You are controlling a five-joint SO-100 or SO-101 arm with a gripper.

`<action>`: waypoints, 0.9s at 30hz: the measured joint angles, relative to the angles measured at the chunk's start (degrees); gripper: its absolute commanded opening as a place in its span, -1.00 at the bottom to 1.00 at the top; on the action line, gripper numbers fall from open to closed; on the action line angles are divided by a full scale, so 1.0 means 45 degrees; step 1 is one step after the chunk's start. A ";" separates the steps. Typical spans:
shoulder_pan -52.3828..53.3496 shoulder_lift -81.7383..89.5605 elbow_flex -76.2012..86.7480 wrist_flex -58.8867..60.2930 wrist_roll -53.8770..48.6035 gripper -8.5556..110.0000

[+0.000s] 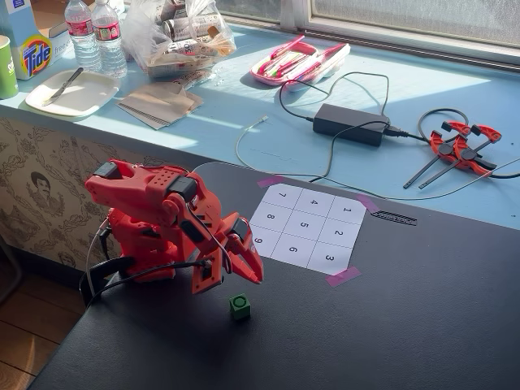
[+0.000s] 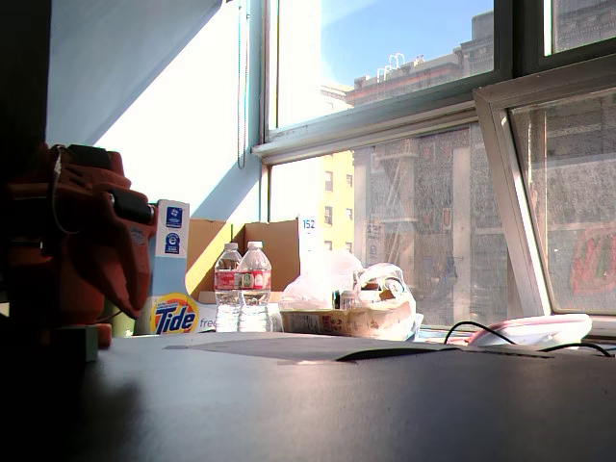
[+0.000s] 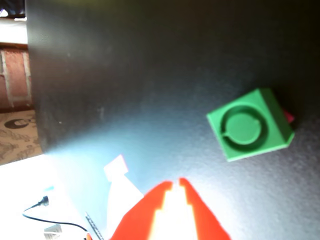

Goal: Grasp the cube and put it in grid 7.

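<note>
The small green cube [image 1: 239,305] with a round mark on top sits on the black table, in front of the red arm and off the paper sheet. In the wrist view the cube [image 3: 249,131] lies up and to the right of my red gripper [image 3: 175,183], apart from it. The fingertips [image 3: 166,188] nearly meet and hold nothing. In a fixed view the gripper [image 1: 253,276] points down just above and behind the cube. Grid 7 [image 1: 282,195] is the far left corner cell of the white numbered sheet, and it is empty.
Pink tape [image 1: 342,277] holds the sheet's corners. Behind the table a blue ledge carries a black power brick [image 1: 350,123] with cables, red clamps [image 1: 461,146], a pink tray [image 1: 297,61], a plate [image 1: 71,92] and water bottles [image 1: 95,34]. The table's left edge runs beside the arm's base.
</note>
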 measured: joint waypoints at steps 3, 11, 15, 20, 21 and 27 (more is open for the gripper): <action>0.0000 0.0000 0.0000 0.0000 0.0000 -0.85; 0.0273 -0.0977 -0.0703 0.0430 0.0195 -0.85; 0.0762 -0.2344 -0.2734 0.1562 0.0352 -0.85; 0.2129 -0.5254 -0.6953 0.4277 0.0820 -0.85; 0.2441 -0.5840 -0.7930 0.4766 0.0820 -0.85; 0.4961 -0.9375 -1.0898 0.5449 0.1484 -0.59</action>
